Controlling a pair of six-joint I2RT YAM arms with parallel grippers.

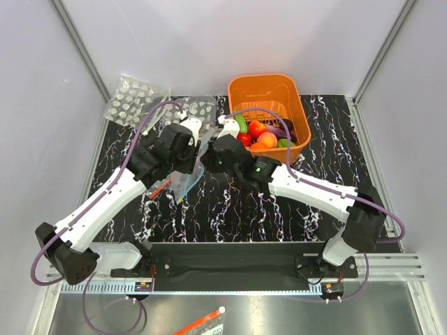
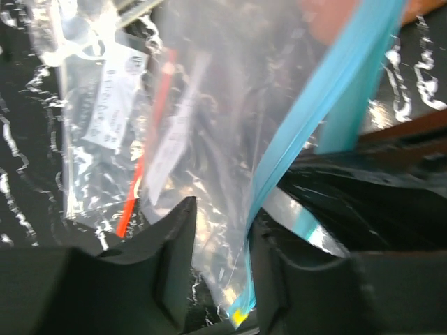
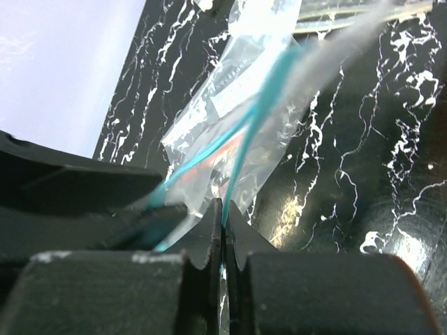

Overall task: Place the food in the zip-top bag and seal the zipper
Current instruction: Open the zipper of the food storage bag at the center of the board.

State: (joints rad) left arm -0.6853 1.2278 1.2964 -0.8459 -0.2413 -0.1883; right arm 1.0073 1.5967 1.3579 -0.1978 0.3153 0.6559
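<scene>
The zip-top bag [image 1: 187,180] hangs lifted between my two grippers above the dark marble mat. My right gripper [image 3: 225,209] is shut on the teal zipper [image 3: 260,115] at the bag's mouth. My left gripper [image 2: 220,237] stands open, with the clear film [image 2: 230,105] and the zipper [image 2: 314,105] running down between its fingers; the strip lies against the right finger [image 2: 279,272]. From above, the left gripper [image 1: 194,155] and right gripper [image 1: 209,157] sit close together. The food [image 1: 262,132], red, orange, green and purple pieces, lies in the orange basket [image 1: 276,87] at the back right.
A clear bag with a red strip [image 2: 150,153] lies on the mat under the lifted one. Clear packets with white dots [image 1: 133,98] lie at the back left. White walls close in the left, back and right sides. A red-striped packet [image 1: 202,322] lies in front of the arm bases.
</scene>
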